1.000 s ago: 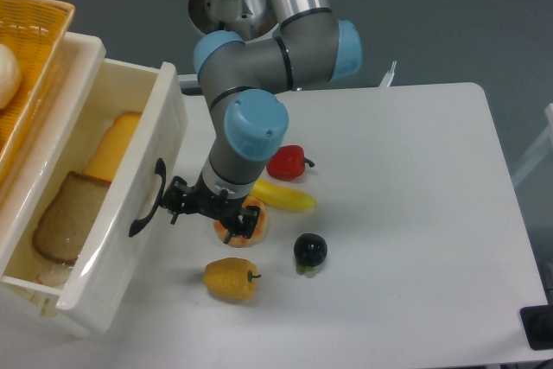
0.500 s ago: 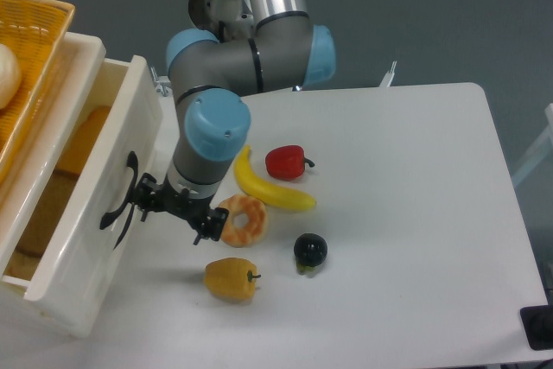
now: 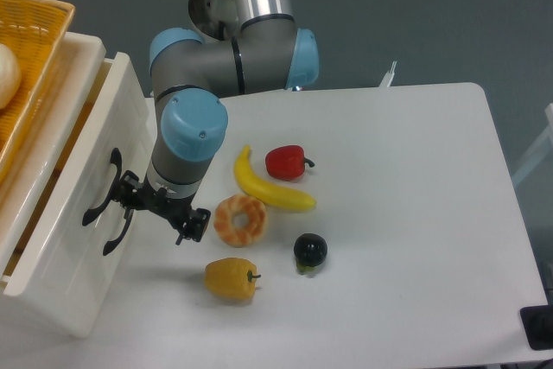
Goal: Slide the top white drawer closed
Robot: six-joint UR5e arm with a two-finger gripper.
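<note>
Change: since the earlier views the top white drawer point(image 3: 73, 187) has slid left into the cabinet point(image 3: 82, 49), so the bread and yellow slab once visible inside are now out of sight, and the gripper point(image 3: 147, 206) has travelled left with it, uncovering the whole donut point(image 3: 241, 220).
Drawer position: at the left edge of the scene, nearly home; a narrow gap shows along its top edge, under the orange basket point(image 3: 30, 58).
Gripper: pressed against the drawer front beside its black handle point(image 3: 104, 186); its fingers are open.
Contact: it looks to be pushing the flat front, possibly touching the handle.
Doing the step well: keep the push straight along the drawer's line of travel, leftward, and central on the front so the box does not skew and jam.
Finish: ease off once the front sits flush with the lower drawer front point(image 3: 65, 300); further force would only shove the cabinet.
Clearance: on retreat, lift clear of the donut, the banana point(image 3: 268, 189) and the yellow pepper point(image 3: 230, 279) lying just right of the wrist.
Other items: a red pepper point(image 3: 287, 162) and a dark round fruit point(image 3: 310, 251) lie further right on the table point(image 3: 415, 213).
Writing: none readable on any surface.
</note>
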